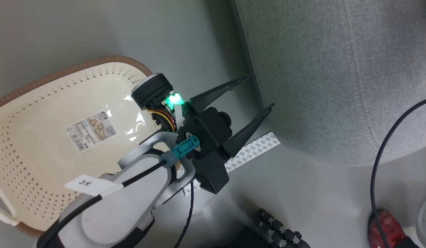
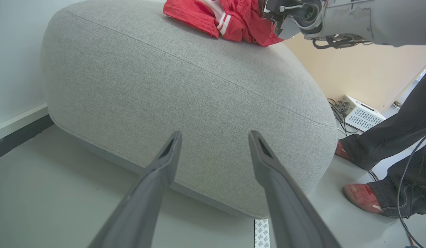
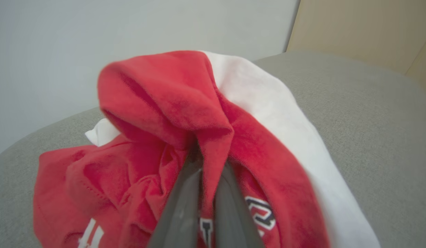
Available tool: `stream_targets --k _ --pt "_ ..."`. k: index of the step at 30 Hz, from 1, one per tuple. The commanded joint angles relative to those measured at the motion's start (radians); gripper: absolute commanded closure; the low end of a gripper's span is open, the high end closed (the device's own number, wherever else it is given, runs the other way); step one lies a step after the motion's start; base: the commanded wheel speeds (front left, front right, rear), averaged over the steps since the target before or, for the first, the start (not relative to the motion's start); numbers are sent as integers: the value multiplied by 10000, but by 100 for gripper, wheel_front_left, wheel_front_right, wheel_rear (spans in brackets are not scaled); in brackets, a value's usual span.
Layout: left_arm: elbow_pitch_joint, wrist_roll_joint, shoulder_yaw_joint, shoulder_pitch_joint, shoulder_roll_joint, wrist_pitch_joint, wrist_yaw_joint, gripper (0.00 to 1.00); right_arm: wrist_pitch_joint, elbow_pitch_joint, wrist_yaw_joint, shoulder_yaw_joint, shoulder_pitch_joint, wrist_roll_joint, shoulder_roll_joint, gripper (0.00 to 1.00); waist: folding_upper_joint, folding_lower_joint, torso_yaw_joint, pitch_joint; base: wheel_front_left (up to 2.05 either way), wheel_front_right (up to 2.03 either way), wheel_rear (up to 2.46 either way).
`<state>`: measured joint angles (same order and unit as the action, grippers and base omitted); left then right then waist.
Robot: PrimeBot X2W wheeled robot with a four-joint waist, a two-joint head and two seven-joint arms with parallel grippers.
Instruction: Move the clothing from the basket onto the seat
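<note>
A: The risk? The soft bright red clothing (image 3: 158,113) lies on the light grey upholstered seat (image 3: 371,120), but the right gripper (image 3: 203,162) pinches a fold — pulling away unreleased would drag it off.

B: And the left gripper (image 1: 259,92)?

A: Fingers spread, holding nothing — low beside the seat, near the cream perforated plastic basket (image 1: 78,67).

- A white tag (image 1: 86,183) on the black cable (image 1: 140,174) is marked with a "3" followed by one small character, read with some doubt as "米".
- A label sticker (image 1: 91,131) is stuck to the bottom of the basket (image 1: 41,165). A barcode and a small triangle sign can be made out on it, but its fine print is too small to be read.
- A strip of white tape (image 1: 254,151) on the floor (image 1: 302,193) is printed with a repeated grey mark resembling "WC".
- On the red garment (image 3: 158,103), part of a white print (image 3: 259,212) outlined in black is seen. It is cut off by folds and cannot be read.
</note>
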<state>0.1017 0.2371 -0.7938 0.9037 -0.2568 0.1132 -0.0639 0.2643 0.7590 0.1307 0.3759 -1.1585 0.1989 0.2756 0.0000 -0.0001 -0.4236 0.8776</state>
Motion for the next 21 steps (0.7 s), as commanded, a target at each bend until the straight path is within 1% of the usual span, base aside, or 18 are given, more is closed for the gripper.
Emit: stream_targets --k 1,2,3,4,5,6,8,11,13,17,19,21 --pt "72 6 11 -70 -51 -57 36 0 8 -115 0 -72 59 -155 -30 75 0 1 36 -24 0 0 0" --pt "72 21 12 -75 -53 -92 40 0 10 -207 0 -92 130 -169 -57 60 0 1 57 -45 0 0 0" --pt "48 39 22 -91 -48 -112 59 0 8 -319 0 -111 209 -134 -102 51 0 1 81 -86 0 0 0" --pt "9 75 24 -127 -35 -141 83 0 8 -433 0 -212 339 -143 -115 24 0 1 105 -134 0 0 0" --pt "-31 95 33 -162 -29 -176 105 0 10 -539 0 -283 459 -171 -114 2 0 1 131 -194 0 0 0" --pt "-70 113 47 -192 -23 -212 112 0 8 -660 0 -306 558 -152 -96 0 0 1 162 -264 0 0 0" --pt "-124 158 94 -227 -14 -291 185 0 11 -1009 0 -298 719 -231 -11 0 0 1 226 -402 0 0 0" --pt "-164 197 170 -269 -39 -418 268 0 8 -1683 0 -100 1140 -425 -161 0 0 1 295 -644 0 0 0" --pt "-163 220 196 -275 -62 -457 294 0 10 -1891 0 -69 1276 -524 -204 0 0 1 302 -729 0 0 0" --pt "-237 292 316 -269 -149 -633 355 0 10 -2844 0 -108 1750 -867 -467 0 0 1 293 -1171 0 0 0" --pt "-334 231 429 -250 -174 -809 467 0 8 -3303 0 -292 2027 -771 -786 0 0 1 290 -1441 0 0 0" --pt "-519 240 529 -329 -183 -984 592 0 8 -3637 0 -615 2237 -686 -933 0 0 1 285 -1723 0 0 0"
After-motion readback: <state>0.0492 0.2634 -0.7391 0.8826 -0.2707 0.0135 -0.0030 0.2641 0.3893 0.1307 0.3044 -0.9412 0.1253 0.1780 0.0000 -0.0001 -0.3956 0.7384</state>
